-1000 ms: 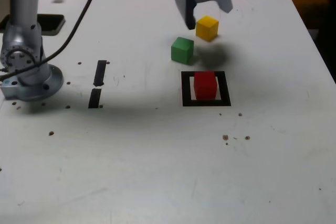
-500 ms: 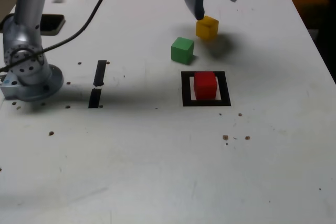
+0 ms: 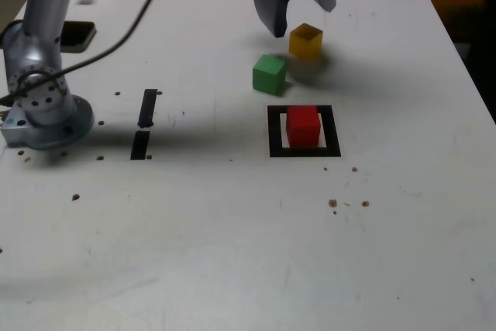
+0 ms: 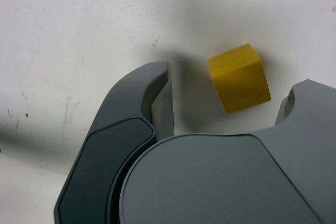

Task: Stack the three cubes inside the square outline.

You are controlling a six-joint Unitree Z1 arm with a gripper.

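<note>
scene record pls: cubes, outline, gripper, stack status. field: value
red cube: inside the black tape square outline, on the table
green cube: on the white table, outside the outline, beyond it in the exterior view
yellow cube: on the table, to the exterior view's right of green, between the jaws in the wrist view
dark grey gripper: open, above yellow, holding nothing
stack: only red placed

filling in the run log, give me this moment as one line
tool: open, above yellow cube, not gripping | red cube: inside square outline | green cube: on table, outside outline | stack: not yet built
</note>
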